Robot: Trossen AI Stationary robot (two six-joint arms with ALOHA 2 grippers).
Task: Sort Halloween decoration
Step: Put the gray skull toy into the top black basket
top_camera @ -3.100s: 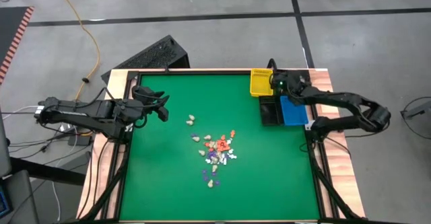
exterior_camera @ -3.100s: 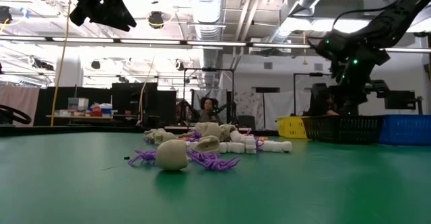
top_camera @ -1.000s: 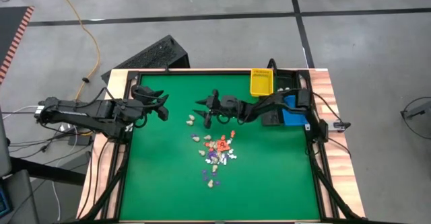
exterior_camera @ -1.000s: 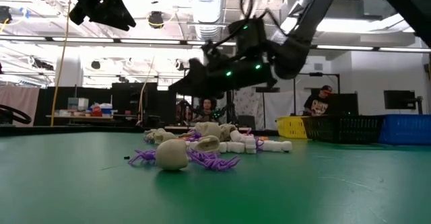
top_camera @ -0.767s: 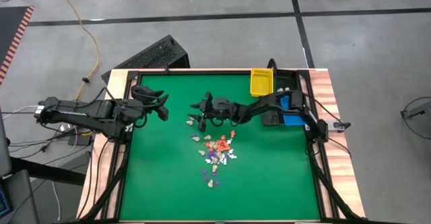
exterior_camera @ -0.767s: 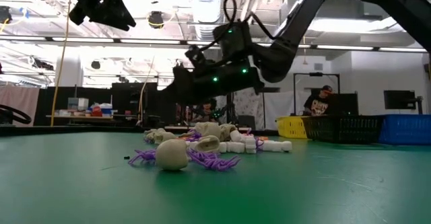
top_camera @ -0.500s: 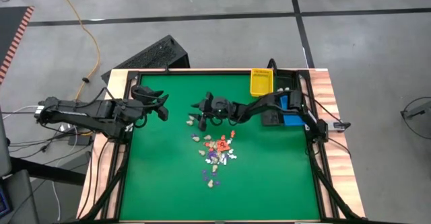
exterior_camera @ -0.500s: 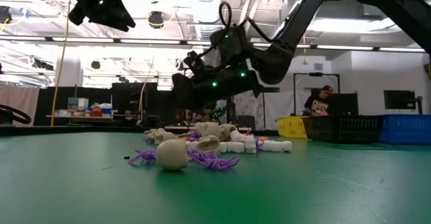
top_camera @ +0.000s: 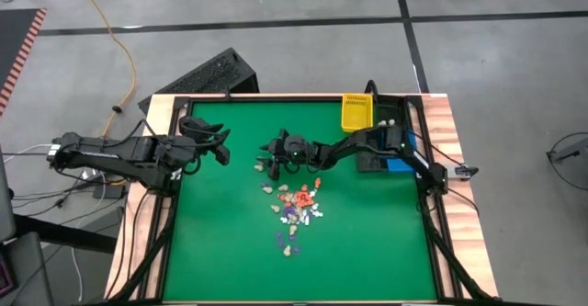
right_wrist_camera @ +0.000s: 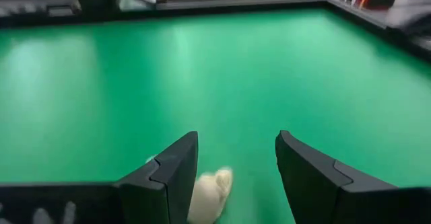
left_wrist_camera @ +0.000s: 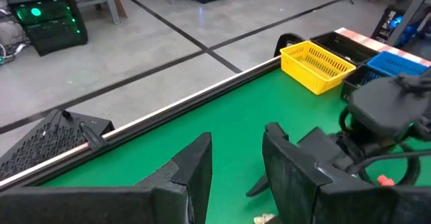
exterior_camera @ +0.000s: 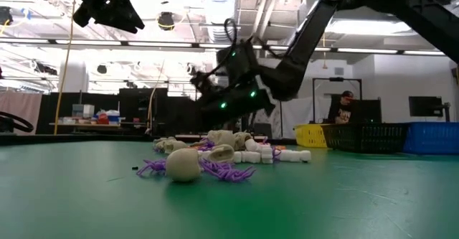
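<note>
Well clear: open right tool, trinkets.

The high view looked straight down on the whole table. The low view sat at table height, close behind the trinkets, facing the room. The left wrist view looked across the table toward the yellow bin. The right wrist view looked low across the table to its edge and beyond.

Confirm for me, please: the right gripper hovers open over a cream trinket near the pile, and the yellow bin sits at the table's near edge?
Not quite. The high view shows the yellow bin at the table's far edge. The rest stands: the right gripper hovers open over a cream trinket near the pile.
</note>
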